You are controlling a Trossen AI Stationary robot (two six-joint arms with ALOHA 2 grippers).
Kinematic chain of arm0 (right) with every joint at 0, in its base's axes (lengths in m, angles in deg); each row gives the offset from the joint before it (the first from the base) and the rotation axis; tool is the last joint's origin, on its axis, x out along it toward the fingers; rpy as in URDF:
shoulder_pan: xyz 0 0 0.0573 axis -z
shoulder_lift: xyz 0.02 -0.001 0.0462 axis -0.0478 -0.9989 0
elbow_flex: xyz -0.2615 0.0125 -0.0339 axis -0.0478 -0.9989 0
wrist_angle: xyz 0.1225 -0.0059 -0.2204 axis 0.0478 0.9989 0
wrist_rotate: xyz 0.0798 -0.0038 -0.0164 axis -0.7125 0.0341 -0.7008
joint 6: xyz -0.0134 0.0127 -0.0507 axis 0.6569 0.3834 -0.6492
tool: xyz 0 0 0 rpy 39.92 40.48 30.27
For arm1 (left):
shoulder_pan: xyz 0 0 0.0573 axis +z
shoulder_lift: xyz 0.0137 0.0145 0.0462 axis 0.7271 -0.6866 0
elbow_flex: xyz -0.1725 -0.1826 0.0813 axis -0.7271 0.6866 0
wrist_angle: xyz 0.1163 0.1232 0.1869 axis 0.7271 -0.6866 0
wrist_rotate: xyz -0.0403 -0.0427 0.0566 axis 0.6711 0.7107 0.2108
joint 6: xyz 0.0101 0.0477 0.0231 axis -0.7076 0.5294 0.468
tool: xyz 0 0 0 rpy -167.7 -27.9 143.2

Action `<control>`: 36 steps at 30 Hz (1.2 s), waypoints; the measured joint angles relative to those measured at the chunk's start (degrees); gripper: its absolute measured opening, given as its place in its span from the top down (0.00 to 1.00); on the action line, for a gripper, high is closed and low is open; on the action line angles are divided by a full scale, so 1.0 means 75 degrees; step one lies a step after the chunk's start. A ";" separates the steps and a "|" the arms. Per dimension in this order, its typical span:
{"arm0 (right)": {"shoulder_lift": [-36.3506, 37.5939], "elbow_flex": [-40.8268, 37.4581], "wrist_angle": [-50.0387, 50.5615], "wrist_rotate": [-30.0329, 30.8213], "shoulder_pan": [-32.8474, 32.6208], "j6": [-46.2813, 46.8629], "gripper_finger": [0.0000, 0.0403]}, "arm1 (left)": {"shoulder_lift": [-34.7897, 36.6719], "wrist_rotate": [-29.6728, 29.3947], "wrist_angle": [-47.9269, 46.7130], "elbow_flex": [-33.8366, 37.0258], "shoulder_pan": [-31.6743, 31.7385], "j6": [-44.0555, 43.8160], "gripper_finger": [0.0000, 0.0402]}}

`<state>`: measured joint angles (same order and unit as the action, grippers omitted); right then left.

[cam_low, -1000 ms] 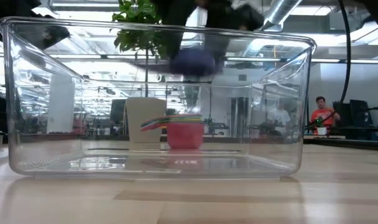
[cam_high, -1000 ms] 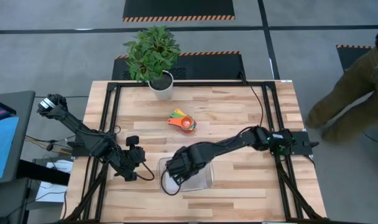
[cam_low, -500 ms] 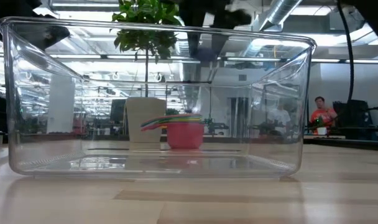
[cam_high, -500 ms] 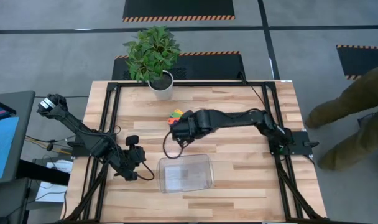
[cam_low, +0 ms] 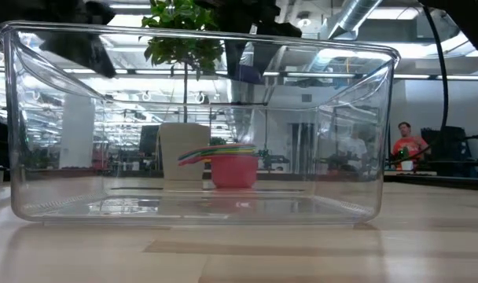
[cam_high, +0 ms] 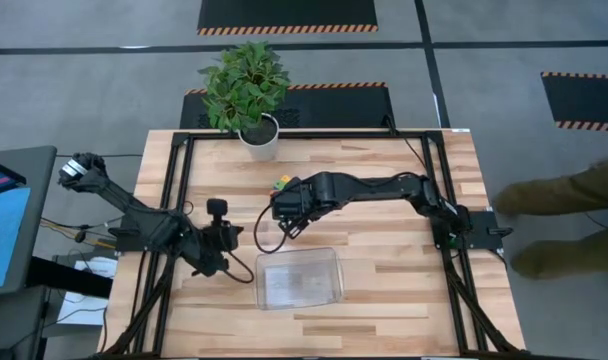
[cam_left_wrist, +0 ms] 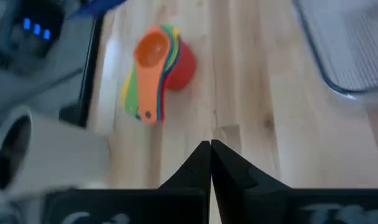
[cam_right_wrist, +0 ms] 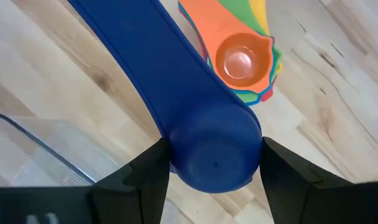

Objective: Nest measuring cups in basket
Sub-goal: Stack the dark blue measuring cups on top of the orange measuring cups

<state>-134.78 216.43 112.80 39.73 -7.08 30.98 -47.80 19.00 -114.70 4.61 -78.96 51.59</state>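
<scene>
Right gripper (cam_right_wrist: 214, 165) is pinching the dark blue measuring cup (cam_right_wrist: 195, 124) across its bowl, handle lying flat, pointing away past the nested cups (cam_right_wrist: 248, 56); left gripper (cam_left_wrist: 210, 163) is moving pressed together.

From my station I see grey floor (cam_high: 104, 80) with hazard-striped black mats (cam_high: 287, 14), a potted plant (cam_high: 246, 88), and ceiling ducts (cam_low: 357, 16) overhead.

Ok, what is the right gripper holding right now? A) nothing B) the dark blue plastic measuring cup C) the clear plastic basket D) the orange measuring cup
B: in the right wrist view the right gripper has a finger on each side of the dark blue plastic measuring cup, above the stack topped by the orange measuring cup.
</scene>
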 joint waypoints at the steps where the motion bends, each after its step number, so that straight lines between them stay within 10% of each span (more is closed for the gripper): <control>1: 0.0000 0.0000 -0.0021 -0.0033 0.0000 -0.0009 0.44 | 0.0000 0.0107 -0.0001 -0.0058 0.0049 0.0436 0.99; 9: 0.0000 0.0000 -0.0207 -0.0239 -0.0065 -0.0126 0.44 | 0.0003 0.0517 0.0019 -0.0669 0.0193 0.2494 0.83; 18: 0.0000 0.0000 -0.0933 -0.1258 -0.0064 -0.0950 0.43 | 0.0003 -0.0995 -0.0028 -0.0731 0.0193 0.5274 0.64; 36: 0.0000 0.0000 -0.1323 -0.1869 -0.0055 -0.1623 0.43 | 0.0003 -0.0288 0.1752 -0.0731 0.0211 0.7956 0.60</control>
<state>-134.78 216.43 102.87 25.72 -7.49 18.81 -47.78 16.84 -101.56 -0.87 -77.38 111.26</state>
